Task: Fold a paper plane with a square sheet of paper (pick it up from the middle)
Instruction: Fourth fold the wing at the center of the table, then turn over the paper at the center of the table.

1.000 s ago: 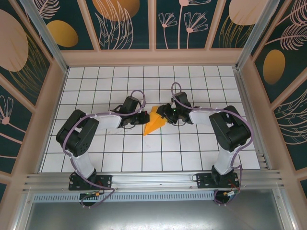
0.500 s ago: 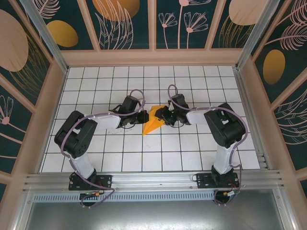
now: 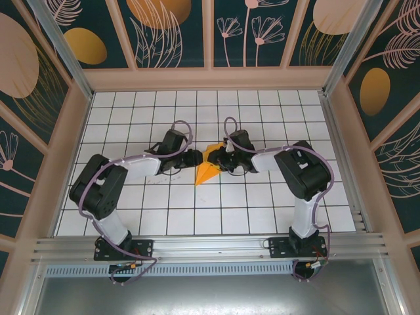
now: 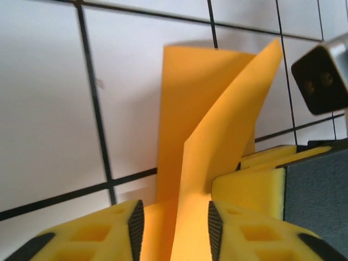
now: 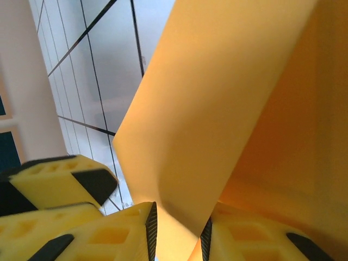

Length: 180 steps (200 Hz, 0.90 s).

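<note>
The half-folded paper plane (image 3: 207,172) lies mid-tabletop (image 3: 131,203), its point aimed near-left, squarely between your two arms: your left jaws stand parted around its raised flap, your right jaws straddle its ridge, both equally close.

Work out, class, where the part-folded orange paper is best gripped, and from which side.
Grip the raised flap of the orange paper, close to its crease. That flap stands up off the table while the rest lies flat, so fingers can close on both its faces. Probably come in low along the crease from the left arm's side, as the left fingers straddle it.
</note>
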{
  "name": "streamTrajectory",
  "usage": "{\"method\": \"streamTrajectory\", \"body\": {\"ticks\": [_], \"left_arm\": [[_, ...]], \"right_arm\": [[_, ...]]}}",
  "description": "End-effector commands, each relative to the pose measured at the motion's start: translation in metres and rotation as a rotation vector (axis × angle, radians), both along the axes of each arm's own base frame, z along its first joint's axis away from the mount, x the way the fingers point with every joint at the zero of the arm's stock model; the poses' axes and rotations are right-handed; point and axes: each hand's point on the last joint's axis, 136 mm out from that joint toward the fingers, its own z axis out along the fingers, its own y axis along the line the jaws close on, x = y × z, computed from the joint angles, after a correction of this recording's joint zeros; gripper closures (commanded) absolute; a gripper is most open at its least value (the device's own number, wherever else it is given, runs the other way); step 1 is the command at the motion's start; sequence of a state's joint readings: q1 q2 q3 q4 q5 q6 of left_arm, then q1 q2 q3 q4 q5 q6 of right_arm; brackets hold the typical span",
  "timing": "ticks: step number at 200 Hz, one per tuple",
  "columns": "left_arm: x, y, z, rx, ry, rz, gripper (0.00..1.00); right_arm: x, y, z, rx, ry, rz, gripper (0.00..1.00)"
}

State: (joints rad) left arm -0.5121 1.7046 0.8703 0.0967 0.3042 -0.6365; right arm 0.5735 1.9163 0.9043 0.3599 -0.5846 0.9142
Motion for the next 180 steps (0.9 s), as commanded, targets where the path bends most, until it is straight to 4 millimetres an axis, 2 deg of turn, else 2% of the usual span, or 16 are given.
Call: {"method": "streamTrajectory", "body": {"ticks": [1, 39, 87, 113, 151, 171, 180], "left_arm": [[0.007, 0.026, 0.014, 0.008, -0.008, 0.107, 0.53], [0.010, 0.055, 0.018, 0.006, -0.003, 0.209, 0.35], [0.007, 0.067, 0.026, 0.002, -0.023, 0.250, 0.18], [0.005, 0.071, 0.026, 0.009, -0.028, 0.264, 0.13], [0.003, 0.071, 0.025, 0.004, -0.022, 0.259, 0.09], [0.001, 0.069, 0.027, -0.006, -0.021, 0.250, 0.05], [0.000, 0.068, 0.028, -0.012, -0.021, 0.247, 0.04]], "right_arm": [[0.000, 0.012, 0.005, 0.022, -0.060, 0.043, 0.72], [-0.007, 0.019, 0.006, 0.031, -0.083, 0.044, 0.72], [-0.007, 0.018, -0.004, -0.011, -0.067, 0.032, 0.72], [-0.012, 0.018, -0.014, -0.061, -0.046, 0.033, 0.71], [-0.014, 0.018, -0.016, -0.078, -0.042, 0.030, 0.70], [-0.012, 0.018, -0.013, -0.075, -0.049, 0.022, 0.73], [-0.011, 0.018, -0.009, -0.070, -0.063, 0.017, 0.78]]}}
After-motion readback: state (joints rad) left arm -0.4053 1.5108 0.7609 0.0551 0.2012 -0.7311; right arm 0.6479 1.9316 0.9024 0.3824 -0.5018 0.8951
